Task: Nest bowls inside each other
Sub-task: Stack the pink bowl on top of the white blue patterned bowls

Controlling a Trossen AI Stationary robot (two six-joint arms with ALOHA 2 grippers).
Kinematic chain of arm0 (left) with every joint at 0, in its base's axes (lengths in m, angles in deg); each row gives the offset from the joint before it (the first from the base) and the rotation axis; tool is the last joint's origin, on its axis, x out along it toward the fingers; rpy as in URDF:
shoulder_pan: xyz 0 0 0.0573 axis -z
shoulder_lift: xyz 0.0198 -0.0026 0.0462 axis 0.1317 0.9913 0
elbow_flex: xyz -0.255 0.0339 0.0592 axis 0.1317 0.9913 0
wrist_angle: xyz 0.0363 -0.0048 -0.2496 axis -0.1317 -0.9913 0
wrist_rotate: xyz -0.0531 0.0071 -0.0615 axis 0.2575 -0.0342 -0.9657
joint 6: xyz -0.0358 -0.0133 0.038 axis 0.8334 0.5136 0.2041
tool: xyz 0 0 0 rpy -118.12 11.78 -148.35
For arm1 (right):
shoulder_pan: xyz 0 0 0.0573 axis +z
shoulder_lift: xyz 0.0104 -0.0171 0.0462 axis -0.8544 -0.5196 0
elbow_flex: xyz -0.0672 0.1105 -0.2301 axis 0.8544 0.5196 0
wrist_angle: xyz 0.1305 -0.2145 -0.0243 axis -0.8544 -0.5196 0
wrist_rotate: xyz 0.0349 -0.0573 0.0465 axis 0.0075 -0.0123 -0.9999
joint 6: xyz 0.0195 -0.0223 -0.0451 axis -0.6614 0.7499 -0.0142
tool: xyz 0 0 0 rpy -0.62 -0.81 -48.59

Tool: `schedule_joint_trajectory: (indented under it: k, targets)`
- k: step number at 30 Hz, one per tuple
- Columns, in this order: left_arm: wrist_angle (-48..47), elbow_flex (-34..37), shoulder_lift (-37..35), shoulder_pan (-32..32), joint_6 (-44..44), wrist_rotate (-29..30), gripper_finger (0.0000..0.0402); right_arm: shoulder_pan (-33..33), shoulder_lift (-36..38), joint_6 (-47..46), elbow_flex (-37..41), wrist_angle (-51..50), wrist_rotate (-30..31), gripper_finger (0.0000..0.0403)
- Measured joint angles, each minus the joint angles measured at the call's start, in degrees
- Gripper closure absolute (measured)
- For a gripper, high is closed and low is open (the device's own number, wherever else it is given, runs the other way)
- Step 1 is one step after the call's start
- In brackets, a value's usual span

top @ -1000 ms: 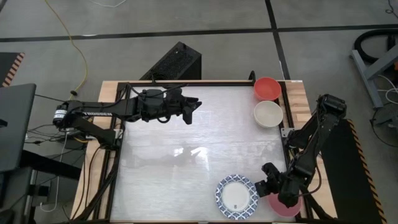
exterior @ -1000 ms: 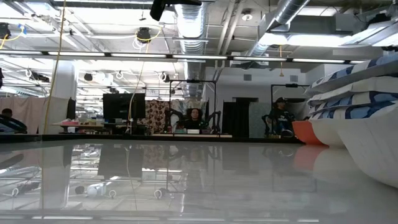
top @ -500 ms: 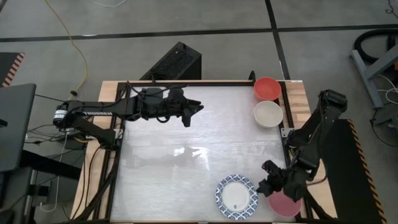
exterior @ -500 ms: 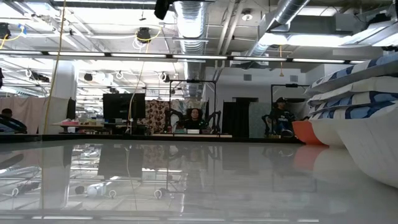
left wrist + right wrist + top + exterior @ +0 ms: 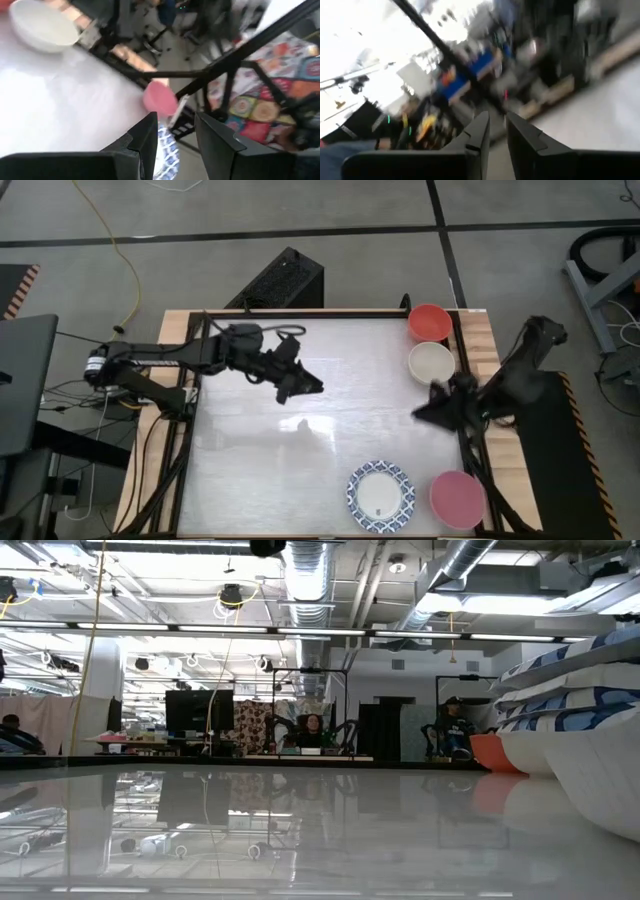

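On the high view the table [image 5: 250,450] carries four separate groups of bowls along its right side. The red bowl [image 5: 429,322] sits at the far right corner, and the plain cream-white bowl [image 5: 431,362] lies just beside it, nearer the front. At the front edge stands the blue-rimmed bowl [image 5: 380,495], white inside with a patterned blue border, and the pink bowl [image 5: 457,499] sits just beside it toward the right edge, apart from it. In the low view blue-rimmed bowls show stacked one in another at the right of the picture.

The left gripper [image 5: 305,388] hangs over the bare middle of the table, well apart from every bowl. In its wrist view its two fingers [image 5: 145,142] stand with a narrow gap and nothing between them; beyond them lie the cream-white bowl, the pink bowl and a sliver of blue rim.

The right gripper [image 5: 428,408] is blurred, over the table's right edge between the cream-white bowl and the pink one, touching neither. Its wrist view shows a narrow gap between the fingers [image 5: 479,131], with nothing in it.

No brand, label or writing can be read anywhere but on the left arm, which bears the brand name TROSSEN.
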Motion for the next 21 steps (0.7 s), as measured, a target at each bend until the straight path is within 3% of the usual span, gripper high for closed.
schedule_joint_trajectory:
  k: [5,7,9,13,17,21]
  targets:
    - [2.6,0.0,2.1,4.6,-4.8,9.6,0.0282,-3.9,8.3,14.3,0.0,0.1,7.6,0.0316]
    - [6.7,0.2,2.8,5.8,-6.0,9.4,0.0282,-5.3,11.6,17.7,0.0,-2.0,10.4,0.0316]
    - [17.6,0.0,3.7,5.5,-6.7,7.1,0.0282,-6.7,15.3,19.0,0.0,-5.3,11.6,0.0316]
    - [27.2,-4.2,3.6,-1.1,-5.8,5.6,0.0282,-8.4,20.4,13.5,-0.1,-12.8,11.6,0.0316]
    - [13.9,-15.0,3.9,-13.5,-10.4,1.3,0.0282,-8.6,20.5,7.5,1.4,-17.4,11.5,0.0316]
    - [-3.1,-21.3,4.7,-23.5,-20.2,-0.9,0.0282,-8.7,16.5,7.6,3.4,-13.7,11.5,0.0316]
